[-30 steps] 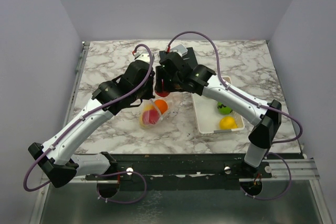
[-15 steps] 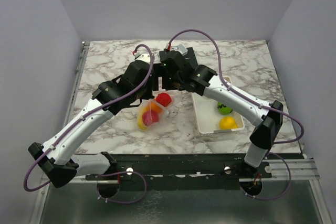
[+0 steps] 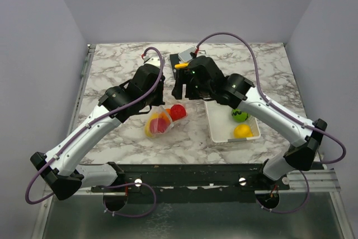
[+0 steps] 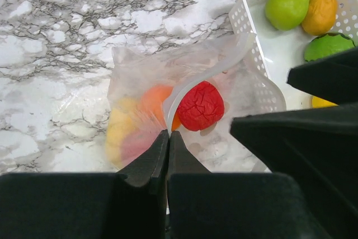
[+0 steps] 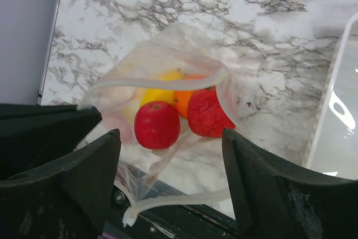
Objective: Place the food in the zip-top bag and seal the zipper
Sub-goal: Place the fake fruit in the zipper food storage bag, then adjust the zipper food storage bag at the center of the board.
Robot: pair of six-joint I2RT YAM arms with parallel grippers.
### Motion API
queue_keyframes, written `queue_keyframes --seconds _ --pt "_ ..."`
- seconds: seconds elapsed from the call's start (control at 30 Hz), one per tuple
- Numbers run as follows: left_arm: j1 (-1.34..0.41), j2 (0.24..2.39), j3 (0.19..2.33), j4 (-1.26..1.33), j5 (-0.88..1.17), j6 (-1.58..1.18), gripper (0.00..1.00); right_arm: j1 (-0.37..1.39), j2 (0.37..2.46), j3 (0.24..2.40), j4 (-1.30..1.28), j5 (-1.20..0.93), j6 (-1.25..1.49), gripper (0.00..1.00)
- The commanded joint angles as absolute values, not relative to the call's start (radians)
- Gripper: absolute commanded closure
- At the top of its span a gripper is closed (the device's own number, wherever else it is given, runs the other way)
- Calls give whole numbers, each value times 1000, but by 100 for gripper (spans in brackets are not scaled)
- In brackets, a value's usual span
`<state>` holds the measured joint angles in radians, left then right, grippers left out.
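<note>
The clear zip-top bag (image 3: 159, 122) lies on the marble with its mouth open. Inside are a red apple (image 5: 157, 125), an orange fruit (image 5: 182, 101) and a yellow fruit (image 5: 160, 90). A wrinkled red fruit (image 4: 201, 106) sits just inside the mouth (image 3: 178, 111). My left gripper (image 4: 168, 134) is shut on the bag's pale zipper strip (image 4: 219, 70) and holds that edge up. My right gripper (image 5: 170, 136) is open and empty above the bag mouth (image 3: 180, 92). A green pear (image 4: 289, 4), an orange fruit (image 4: 321, 10), a green fruit (image 3: 239, 116) and a yellow fruit (image 3: 243, 131) lie in the basket.
The white slatted basket (image 3: 217, 127) stands just right of the bag, close to its mouth. A yellow-handled knife (image 3: 180, 65) lies on a black board (image 3: 174, 60) at the back, behind the right gripper. The table's front edge runs just below the bag and basket.
The wrinkled red fruit has left my right gripper and dropped into the bag's mouth. My right gripper has opened and drawn back to the right. My left gripper has kept its hold.
</note>
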<state>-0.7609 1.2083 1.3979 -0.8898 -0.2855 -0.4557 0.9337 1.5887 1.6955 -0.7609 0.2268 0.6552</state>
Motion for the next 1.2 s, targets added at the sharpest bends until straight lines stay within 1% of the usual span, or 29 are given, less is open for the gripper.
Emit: queue_keyframes --seconds 0.0,0.23,0.43,0.67,0.93,1.07,1.13,1.17 --pt "-761 1212 1391 -865 -274 -462 100 940 1490 1603 -821 250 703 24" --pt "-762 1215 1394 -863 -272 -462 100 940 1393 1456 -862 299 769 29" --pt "-761 1210 1393 -862 -270 -462 100 940 1365 1342 -822 285 840 32" --pt "-761 1198 1392 -864 -261 -466 100 940 1412 1305 -774 275 914 42" --pt "-761 1181 1390 -870 -247 -468 100 940 1469 1339 -746 275 927 63" --pt "-761 1168 1397 -885 -250 -466 100 939 1479 1349 -743 274 924 80" --pt "-761 1162 1399 -889 -251 -466 100 939 1475 1365 -745 275 917 96" --pt "-761 1159 1400 -893 -252 -466 100 939 1472 1379 -749 278 910 99"
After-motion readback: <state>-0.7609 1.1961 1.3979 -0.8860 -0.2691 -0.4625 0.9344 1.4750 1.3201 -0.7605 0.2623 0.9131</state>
